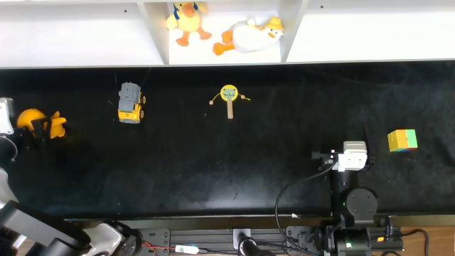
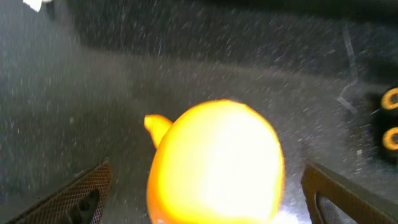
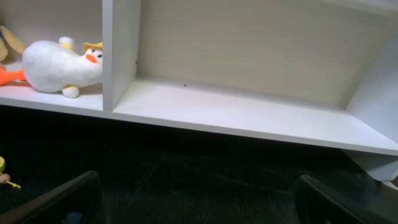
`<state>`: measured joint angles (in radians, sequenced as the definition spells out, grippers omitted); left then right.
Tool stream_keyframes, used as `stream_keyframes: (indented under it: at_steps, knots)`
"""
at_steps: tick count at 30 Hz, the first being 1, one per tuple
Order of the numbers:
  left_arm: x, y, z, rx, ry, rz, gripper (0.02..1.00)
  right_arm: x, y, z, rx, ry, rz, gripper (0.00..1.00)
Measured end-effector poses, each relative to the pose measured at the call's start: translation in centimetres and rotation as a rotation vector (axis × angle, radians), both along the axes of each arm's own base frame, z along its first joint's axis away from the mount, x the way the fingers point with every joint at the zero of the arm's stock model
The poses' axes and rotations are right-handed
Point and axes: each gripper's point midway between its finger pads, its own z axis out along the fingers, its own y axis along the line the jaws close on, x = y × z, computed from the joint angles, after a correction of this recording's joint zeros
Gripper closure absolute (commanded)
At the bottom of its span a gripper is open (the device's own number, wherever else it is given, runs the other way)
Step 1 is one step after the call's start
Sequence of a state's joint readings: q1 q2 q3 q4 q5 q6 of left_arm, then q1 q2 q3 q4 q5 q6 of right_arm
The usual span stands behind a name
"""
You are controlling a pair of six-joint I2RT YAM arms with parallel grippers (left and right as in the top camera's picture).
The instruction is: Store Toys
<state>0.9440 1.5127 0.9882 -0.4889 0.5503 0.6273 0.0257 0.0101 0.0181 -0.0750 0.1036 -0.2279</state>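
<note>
My left hand (image 2: 206, 173) is held above the left edge of the desk (image 1: 213, 167). Its fingers (image 2: 87, 194) are spread wide on either side of the round orange toy (image 2: 217, 165). There is a gap of black desk on each side of the toy, so nothing is gripped.

My right hand (image 3: 199, 182) is raised over the right part of the desk, also spread open and holding nothing. The coloured cube (image 1: 402, 140) lies just beside it, towards the desk's right edge.

A broad stretch of dark desk lies between my two hands. Farther out, the yellow truck (image 1: 130, 103) stands left of centre and the rattle (image 1: 229, 97) lies near the middle. The two are well apart, and both are close to the shelf's front lip.

At the far edge is the white shelf (image 3: 249, 115). My right hand faces a wide compartment. An upright divider (image 3: 120, 53) separates it from the middle compartment, where the white duck (image 3: 59, 65) lies on its side. The yellow duck (image 1: 187, 18) sits just beside the white duck.
</note>
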Motion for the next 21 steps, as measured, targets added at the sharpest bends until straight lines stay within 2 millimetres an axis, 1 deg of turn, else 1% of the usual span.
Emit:
stream_keyframes:
  at_steps: [4,7,8,10,12,14,17,21]
  knots:
    - [-0.3,0.3,-1.1,-0.007,0.039,0.016,0.025,0.0,0.0,0.0,0.0,0.0,0.0,0.005]
    - [-0.4,0.5,-1.6,-0.015,0.051,0.029,0.338,0.0,0.0,0.0,0.0,0.0,0.0,0.007]
    - [-0.3,0.6,-1.7,-0.014,0.05,0.029,0.402,0.0,0.0,0.0,0.0,0.0,0.0,0.005]
    - [-0.1,0.6,-1.7,-0.01,0.05,0.027,0.487,0.0,0.0,0.0,0.0,0.0,0.0,0.005]
    - [0.1,0.4,-1.6,-0.007,0.048,0.023,0.617,0.0,0.0,0.0,0.0,0.0,0.0,0.005]
    - [0.5,0.0,-1.6,-0.005,0.047,0.01,0.709,0.0,0.0,0.0,0.0,0.0,0.0,0.005]
    - [1.0,-0.5,-1.6,-0.01,0.049,-0.001,0.787,0.0,0.0,0.0,0.0,0.0,0.0,0.007]
    - [1.6,-1.3,-1.6,-0.036,0.047,0.008,0.827,0.0,0.0,0.0,0.0,0.0,0.0,0.005]
